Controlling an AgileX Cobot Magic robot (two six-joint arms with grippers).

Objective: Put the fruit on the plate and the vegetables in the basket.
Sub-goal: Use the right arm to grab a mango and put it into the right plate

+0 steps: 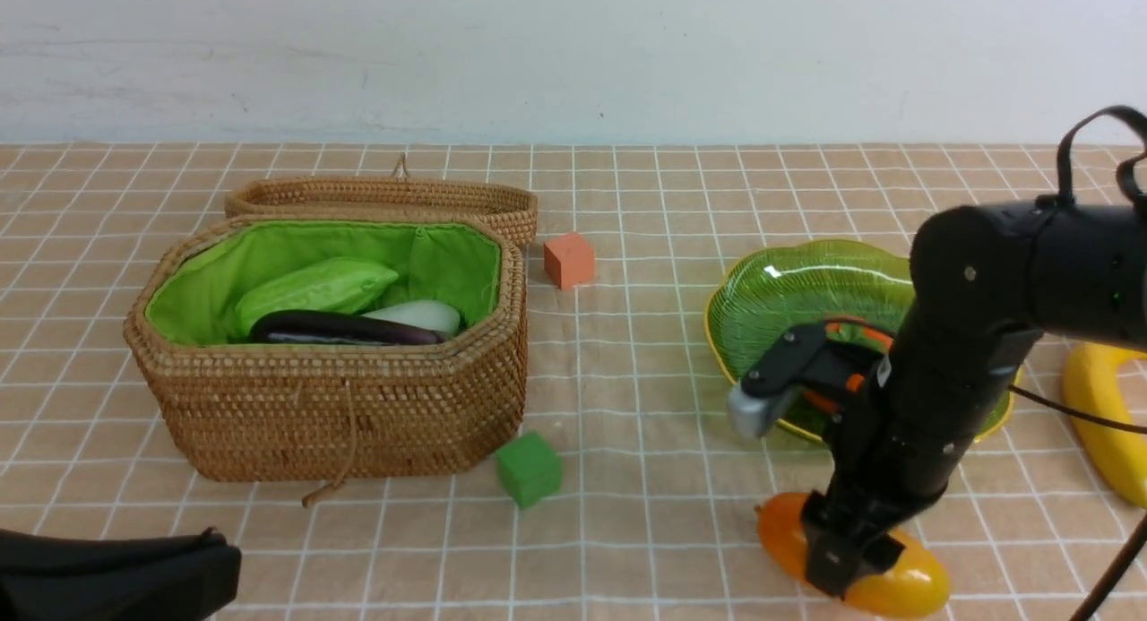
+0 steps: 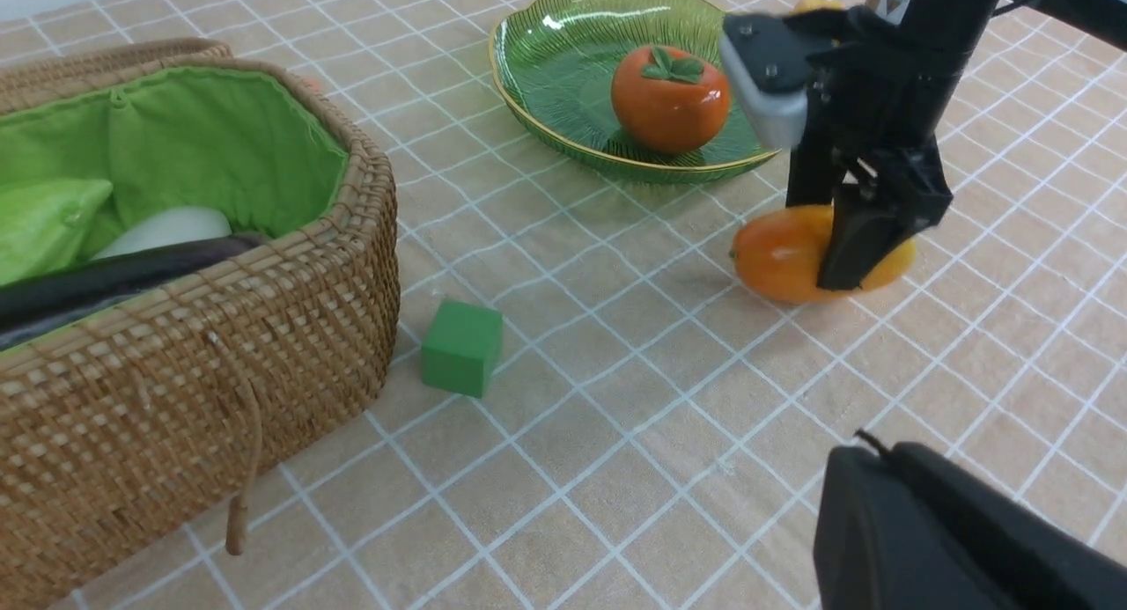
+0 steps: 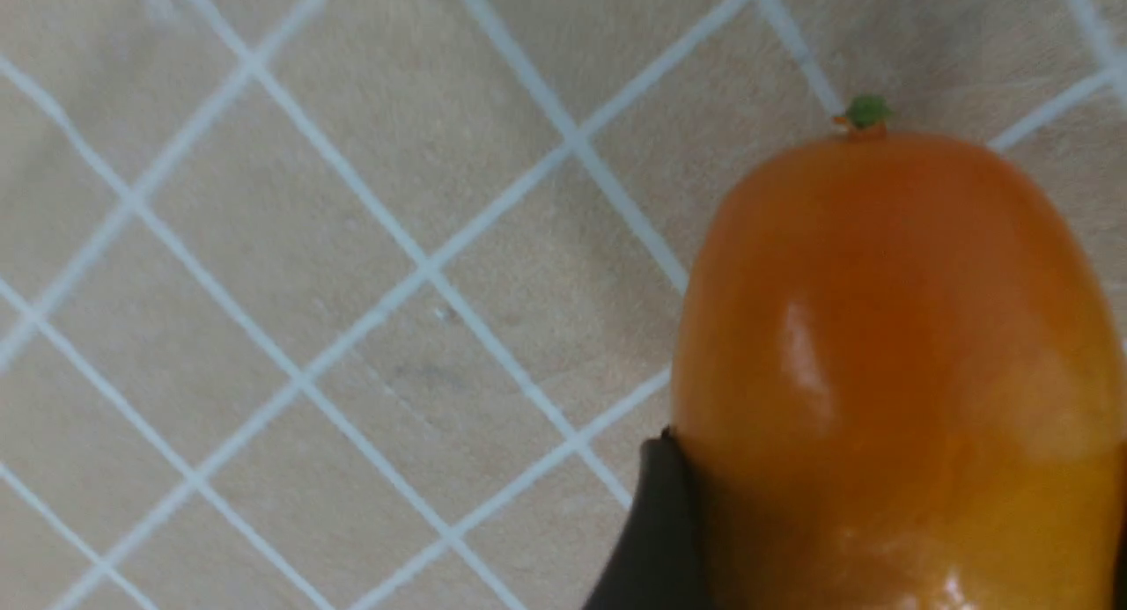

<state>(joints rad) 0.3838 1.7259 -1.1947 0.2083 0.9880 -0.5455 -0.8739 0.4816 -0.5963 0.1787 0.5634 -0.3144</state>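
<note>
I am looking after both arms from far away. My right gripper (image 1: 851,549) is down at the mango (image 1: 901,581), with one finger on each side of its middle. The fingers are wide apart, but I cannot tell if they squeeze it or just sit around it. The mango lies on the table (image 1: 645,531), on the near side of the green plate (image 1: 757,298). The persimmon (image 2: 671,99) sits on the plate, with its leaf cap up. The yellow banana (image 1: 1098,424) is on the table, to the right of the plate.

My left gripper (image 1: 215,558) is high in front of the basket (image 1: 332,415), with its fingers together. In the basket I see the green gourd (image 1: 314,291), the dark purple eggplant (image 1: 345,328) and the white radish (image 1: 417,315). The lid (image 1: 385,198) is open at the back. A green cube (image 1: 529,469) is near the basket's front right corner, and an orange cube (image 1: 570,260) is near the lid.
</note>
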